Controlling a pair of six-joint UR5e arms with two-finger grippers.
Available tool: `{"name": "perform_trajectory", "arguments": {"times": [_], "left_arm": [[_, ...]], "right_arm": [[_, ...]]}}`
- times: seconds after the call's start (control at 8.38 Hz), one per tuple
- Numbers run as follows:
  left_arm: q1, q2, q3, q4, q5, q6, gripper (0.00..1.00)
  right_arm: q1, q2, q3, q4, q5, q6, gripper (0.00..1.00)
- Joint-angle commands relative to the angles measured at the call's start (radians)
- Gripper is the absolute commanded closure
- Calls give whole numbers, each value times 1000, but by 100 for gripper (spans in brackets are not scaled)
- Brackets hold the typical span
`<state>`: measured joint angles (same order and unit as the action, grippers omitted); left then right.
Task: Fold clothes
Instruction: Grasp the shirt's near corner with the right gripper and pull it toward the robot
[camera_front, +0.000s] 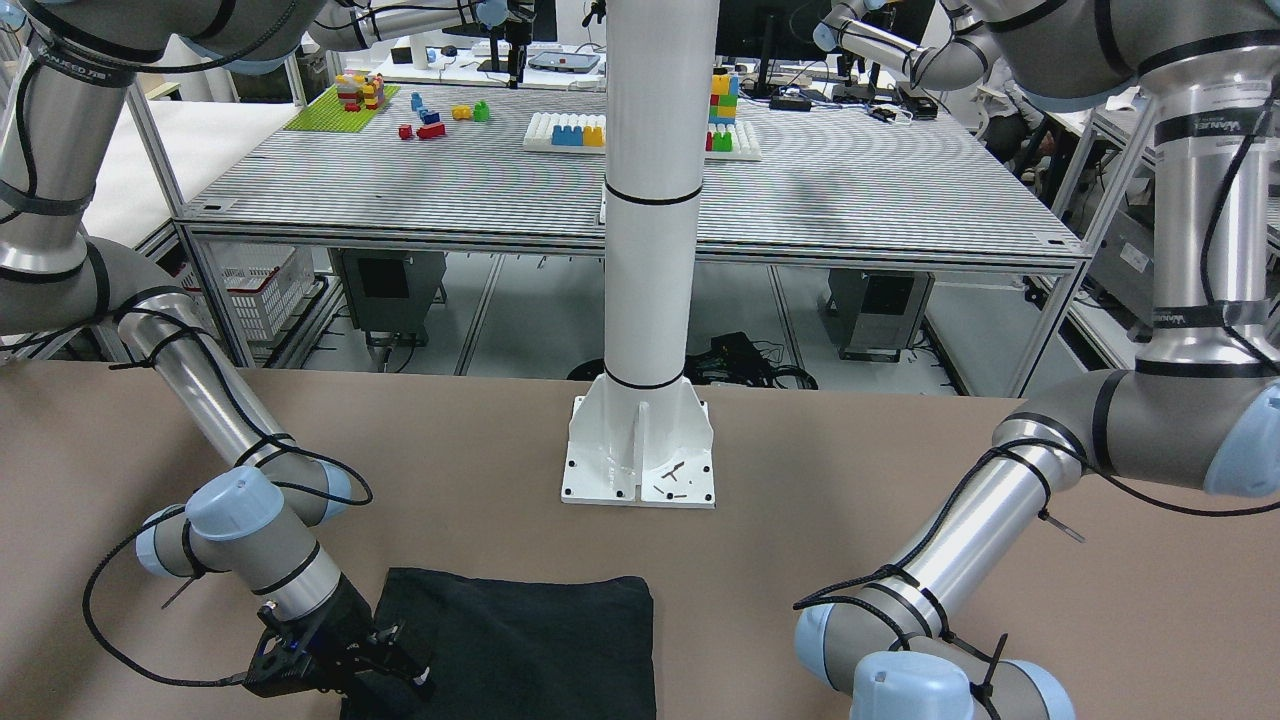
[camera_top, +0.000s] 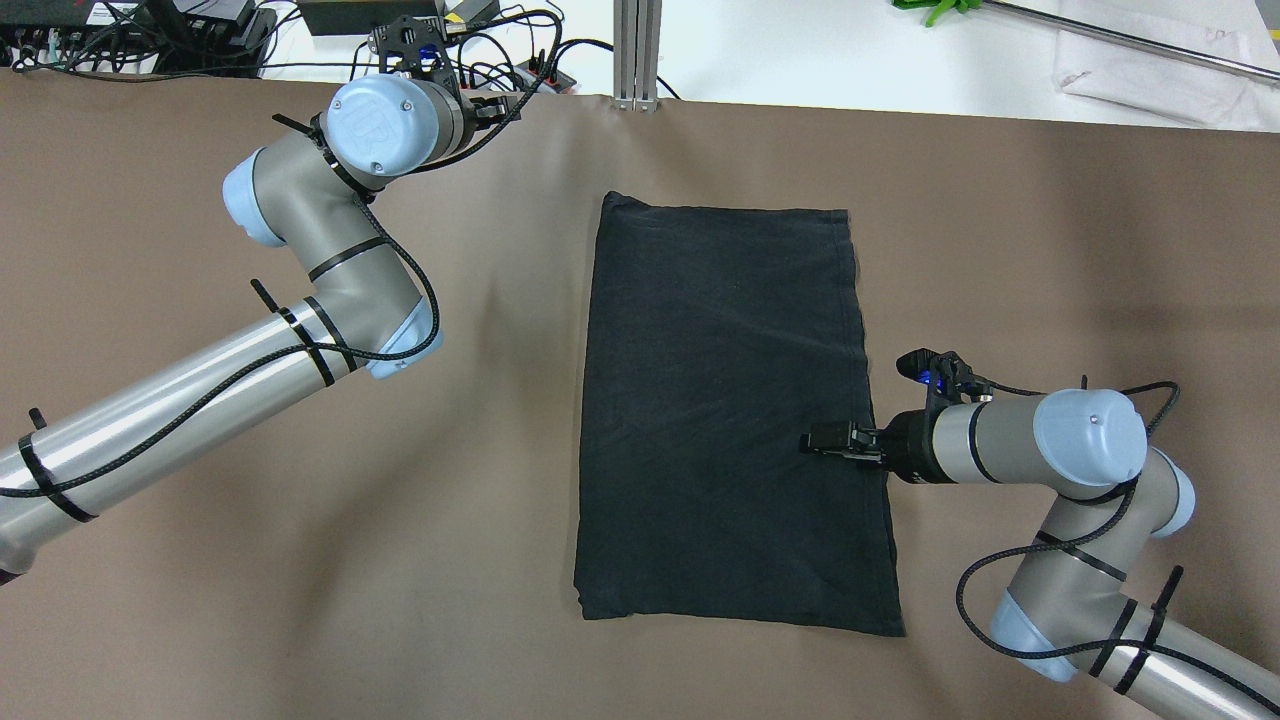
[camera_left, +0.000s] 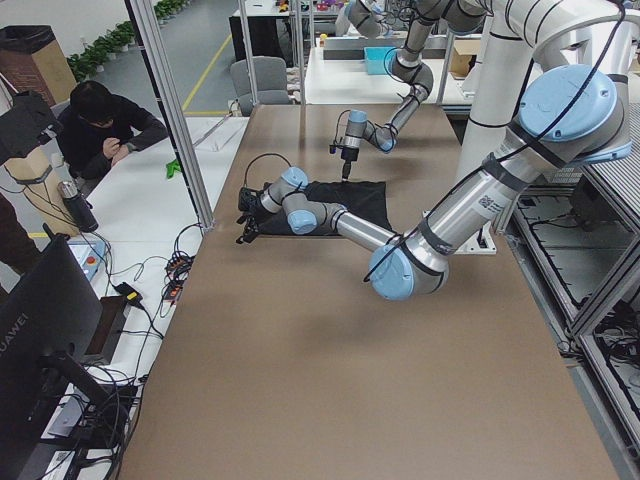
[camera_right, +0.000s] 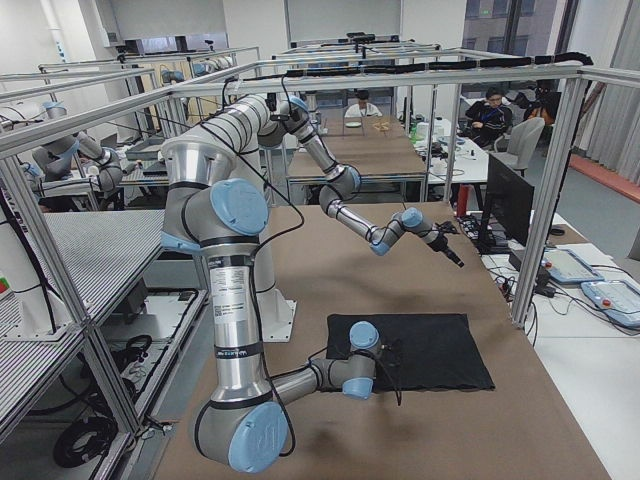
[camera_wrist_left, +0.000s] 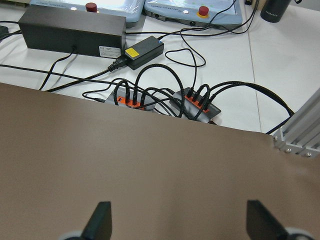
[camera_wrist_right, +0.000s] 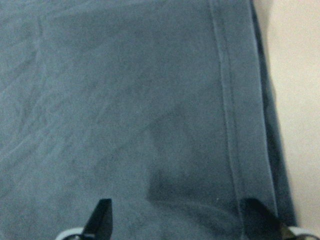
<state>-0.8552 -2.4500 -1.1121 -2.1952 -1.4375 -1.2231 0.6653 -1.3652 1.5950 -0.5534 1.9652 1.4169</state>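
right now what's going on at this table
A two-armed robot is folding a dark garment, which lies flat as a rectangle on the brown table. The right gripper is open over the garment's hemmed side edge. The left gripper, also open and empty, is at the table's far edge by the cables.

My left arm (camera_top: 200, 390): stretched far forward, elbow bent, wrist doubled back toward centre. My left gripper (camera_wrist_left: 177, 222): angled down and forward, left fingers (camera_wrist_left: 101, 220) spread wide. My right arm (camera_top: 1090, 580): forearm low, wrist curled inward. My right gripper (camera_top: 832, 440): points toward my left side, tilted down, hovering low, right fingers (camera_wrist_right: 102, 217) held wide apart. Grippers well apart from each other.
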Motion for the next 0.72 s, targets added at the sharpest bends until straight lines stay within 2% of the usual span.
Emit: {"name": "perform_trajectory", "arguments": {"times": [0.0, 0.24, 0.48, 0.6], "left_arm": [[1, 0, 0, 0, -1, -1, 5], [2, 0, 0, -1, -3, 1, 6], [2, 2, -12, -3, 2, -1, 5], [4, 3, -14, -2, 2, -1, 6]], "right_arm": [[3, -64, 121, -8, 44, 8, 6], [2, -83, 166, 1, 59, 154, 6], [-9, -164, 236, 9, 54, 206, 6], [-19, -214, 241, 47, 52, 218, 6]]}}
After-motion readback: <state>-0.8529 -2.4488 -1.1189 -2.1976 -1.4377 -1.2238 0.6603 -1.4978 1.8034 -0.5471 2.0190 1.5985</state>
